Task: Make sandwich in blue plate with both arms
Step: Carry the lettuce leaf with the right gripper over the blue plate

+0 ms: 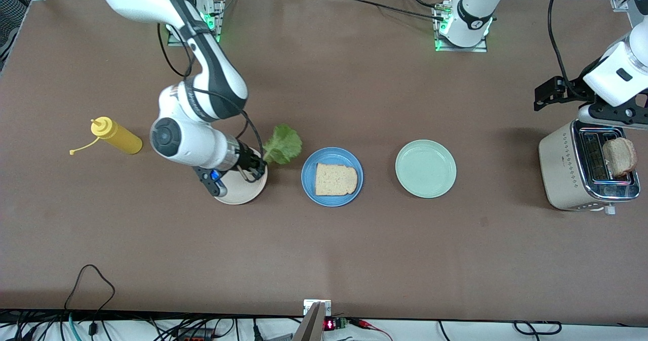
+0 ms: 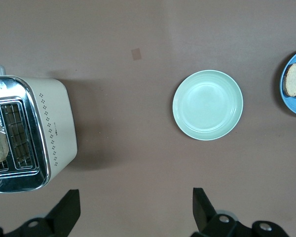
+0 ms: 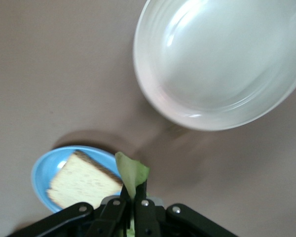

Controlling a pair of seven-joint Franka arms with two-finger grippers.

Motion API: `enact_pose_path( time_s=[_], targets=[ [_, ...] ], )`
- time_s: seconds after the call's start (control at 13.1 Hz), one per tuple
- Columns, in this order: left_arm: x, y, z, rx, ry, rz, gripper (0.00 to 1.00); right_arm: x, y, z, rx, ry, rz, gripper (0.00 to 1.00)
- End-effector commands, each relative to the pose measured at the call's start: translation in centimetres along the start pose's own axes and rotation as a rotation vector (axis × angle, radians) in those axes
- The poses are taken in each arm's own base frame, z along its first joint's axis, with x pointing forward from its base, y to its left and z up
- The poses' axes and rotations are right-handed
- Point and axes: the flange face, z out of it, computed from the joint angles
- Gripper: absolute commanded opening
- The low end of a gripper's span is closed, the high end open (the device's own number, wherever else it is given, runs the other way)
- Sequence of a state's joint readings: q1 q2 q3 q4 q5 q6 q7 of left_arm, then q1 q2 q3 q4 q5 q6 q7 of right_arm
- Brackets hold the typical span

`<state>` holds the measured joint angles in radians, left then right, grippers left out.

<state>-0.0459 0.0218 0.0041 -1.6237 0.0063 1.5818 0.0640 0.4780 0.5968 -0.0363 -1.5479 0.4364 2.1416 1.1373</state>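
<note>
- The right gripper hangs over the cream plate, its fingers pinched tight on the stem end of the lettuce leaf; in the right wrist view the leaf sticks up from between the closed fingers.
- The right arm comes down from its base at the top of the front view, bends at a rounded elbow and turns its wrist toward the middle of the table, so the leaf trails out from the gripper in the air between the cream plate and the blue plate.
- Just beside this gripper, toward the left arm's end, the blue plate lies flat with one slice of toast on it; no second slice or lettuce lies on that bread.
- Next out from the gripper in the same direction sits the pale green plate, apart from the blue one.
- On the gripper's outer flank, toward the right arm's end, a yellow squeeze bottle lies on its side.
- Well away, the left gripper waits up in the air over the table beside the toaster, fingers spread wide and holding nothing, its wrist pointing straight down.
- A second slice of bread stands up out of one toaster slot.
</note>
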Motion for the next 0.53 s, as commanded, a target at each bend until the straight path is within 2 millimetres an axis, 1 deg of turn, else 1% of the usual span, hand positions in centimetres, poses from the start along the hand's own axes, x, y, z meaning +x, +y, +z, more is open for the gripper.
enact_pose_path(
  time_s=[0.0, 0.15, 0.23, 0.38, 0.46],
  targets=[
    [-0.7, 0.5, -0.3, -0.003, -0.004, 0.002, 1.0, -1.0, -2.8, 3.5, 0.079, -0.026, 0.142, 0.0],
    [-0.7, 1.2, -0.4, -0.002, -0.002, 0.015, 1.0, -2.1, -4.6, 5.5, 0.135, -0.069, 0.226, 0.0],
    [-0.7, 1.4, -0.4, -0.002, -0.002, 0.018, 1.0, -1.9, -5.1, 6.3, 0.155, -0.087, 0.265, 0.0],
    [-0.6, 1.4, -0.5, -0.002, 0.001, 0.018, 1.0, -2.8, -5.9, 8.6, 0.17, -0.108, 0.295, 0.0],
    [-0.6, 1.4, -0.6, -0.002, 0.003, 0.018, 1.0, -3.0, -5.9, 9.5, 0.178, -0.11, 0.302, 0.0]
  ],
)
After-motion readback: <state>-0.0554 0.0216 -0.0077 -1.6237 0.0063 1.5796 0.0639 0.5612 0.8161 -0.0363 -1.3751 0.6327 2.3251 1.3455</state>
